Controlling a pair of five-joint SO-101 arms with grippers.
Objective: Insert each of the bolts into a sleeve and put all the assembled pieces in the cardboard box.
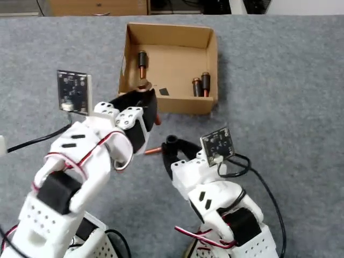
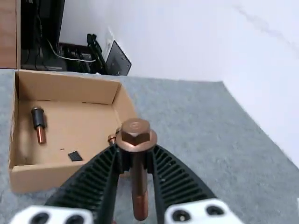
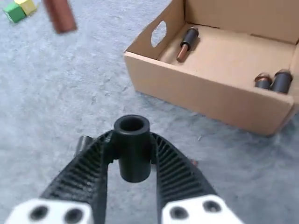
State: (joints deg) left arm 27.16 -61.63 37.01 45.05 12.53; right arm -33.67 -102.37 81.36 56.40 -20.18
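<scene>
Gripping a copper hex-head bolt (image 2: 137,138), the left tool (image 2: 135,150) hangs near the right tool (image 3: 132,139) clamping a black hollow sleeve (image 3: 133,156).

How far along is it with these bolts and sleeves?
Done: three assembled pieces lie in the cardboard box. In hand: the left gripper holds a copper bolt, the right gripper a black sleeve, not yet joined. Left: slide that bolt into the sleeve, then put the pair in the box, and do the same with the loose bolt and sleeve on the table.
</scene>
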